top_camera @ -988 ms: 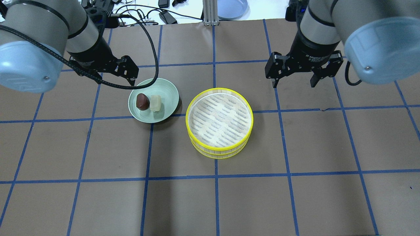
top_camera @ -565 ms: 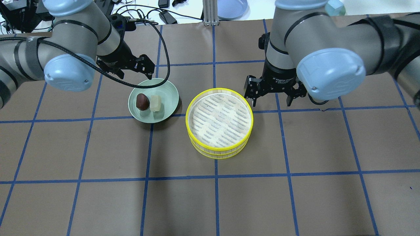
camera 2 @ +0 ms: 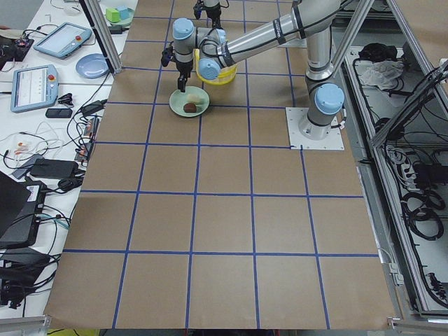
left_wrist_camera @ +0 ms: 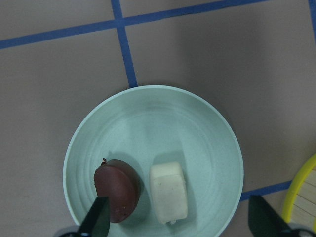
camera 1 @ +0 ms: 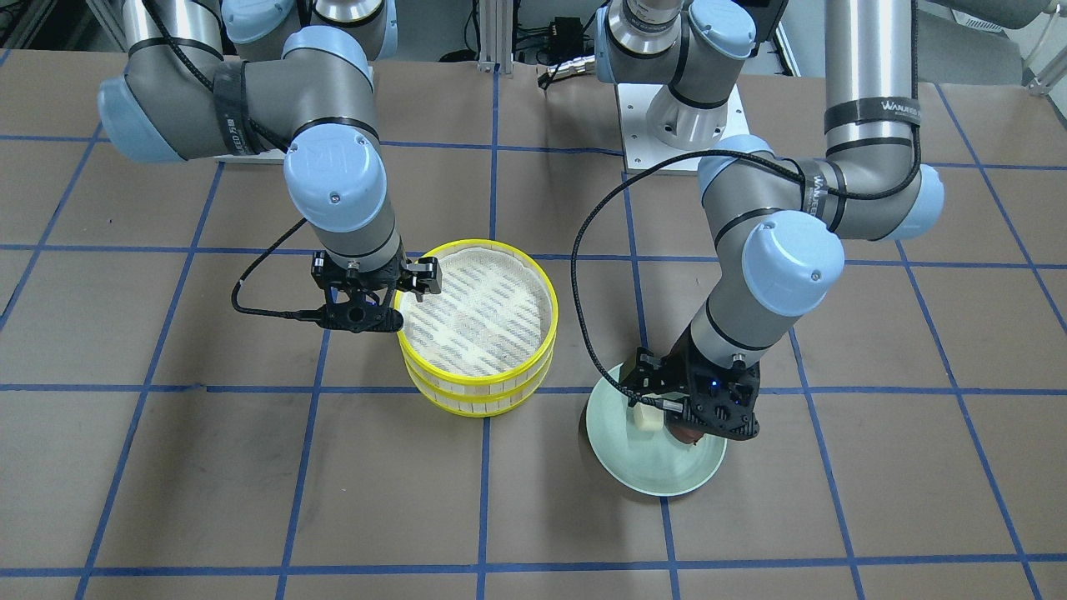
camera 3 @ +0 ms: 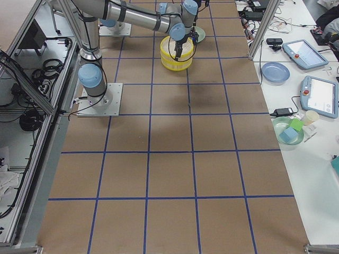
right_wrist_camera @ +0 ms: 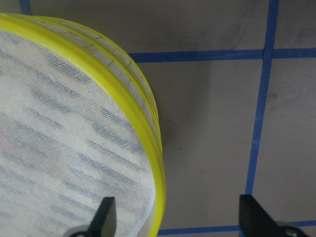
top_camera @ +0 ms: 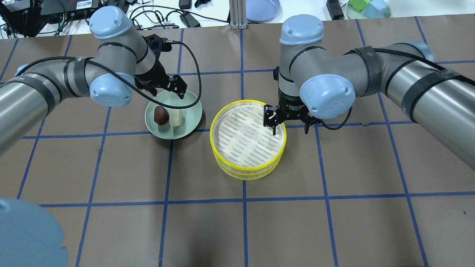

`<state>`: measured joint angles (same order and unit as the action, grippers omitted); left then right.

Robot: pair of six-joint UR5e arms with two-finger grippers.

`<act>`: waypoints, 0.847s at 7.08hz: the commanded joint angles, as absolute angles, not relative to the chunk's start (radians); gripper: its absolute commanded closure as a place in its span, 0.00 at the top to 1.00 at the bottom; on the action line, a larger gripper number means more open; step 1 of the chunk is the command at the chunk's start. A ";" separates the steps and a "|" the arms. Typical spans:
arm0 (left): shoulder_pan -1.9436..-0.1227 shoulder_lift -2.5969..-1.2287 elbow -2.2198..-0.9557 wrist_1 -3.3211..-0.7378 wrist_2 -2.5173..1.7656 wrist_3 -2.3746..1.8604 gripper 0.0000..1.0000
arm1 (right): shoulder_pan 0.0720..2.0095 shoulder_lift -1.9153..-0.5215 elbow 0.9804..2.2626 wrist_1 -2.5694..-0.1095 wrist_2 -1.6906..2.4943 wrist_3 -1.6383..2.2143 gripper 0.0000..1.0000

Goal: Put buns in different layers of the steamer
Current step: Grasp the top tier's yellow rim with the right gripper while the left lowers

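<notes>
The steamer (top_camera: 222,161) stands mid-table as two stacked yellow-rimmed layers, its mesh floor bare. It also shows in the front view (camera 1: 475,374) and the right wrist view (right_wrist_camera: 148,133). The dark reddish-brown bun (top_camera: 160,114) and the pale cream bun (top_camera: 176,116) lie side by side on the pale green plate (top_camera: 190,107). My left gripper (top_camera: 166,92) hangs open just above the plate; in its wrist view (left_wrist_camera: 180,219) the brown bun (left_wrist_camera: 117,190) and cream bun (left_wrist_camera: 169,190) lie between the fingertips. My right gripper (top_camera: 290,128) is open above the steamer's right rim (right_wrist_camera: 178,217).
A blue plate (top_camera: 262,8), cables and a green dish of blocks (top_camera: 367,7) lie beyond the table's back edge. Blue tape lines grid the brown table. The plate stands just left of the steamer, with a narrow gap between them.
The left gripper has moved right and down over the plate. The right gripper has moved left and down to above the steamer's right rim. Both stayed open; buns and steamer have not moved.
</notes>
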<state>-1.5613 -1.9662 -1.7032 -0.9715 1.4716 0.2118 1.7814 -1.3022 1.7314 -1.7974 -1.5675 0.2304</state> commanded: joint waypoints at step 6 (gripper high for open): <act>-1.575 -2.052 -1.732 -0.962 1.500 0.233 0.40 | 1.753 -1.293 1.695 -1.798 -1.574 0.200 0.00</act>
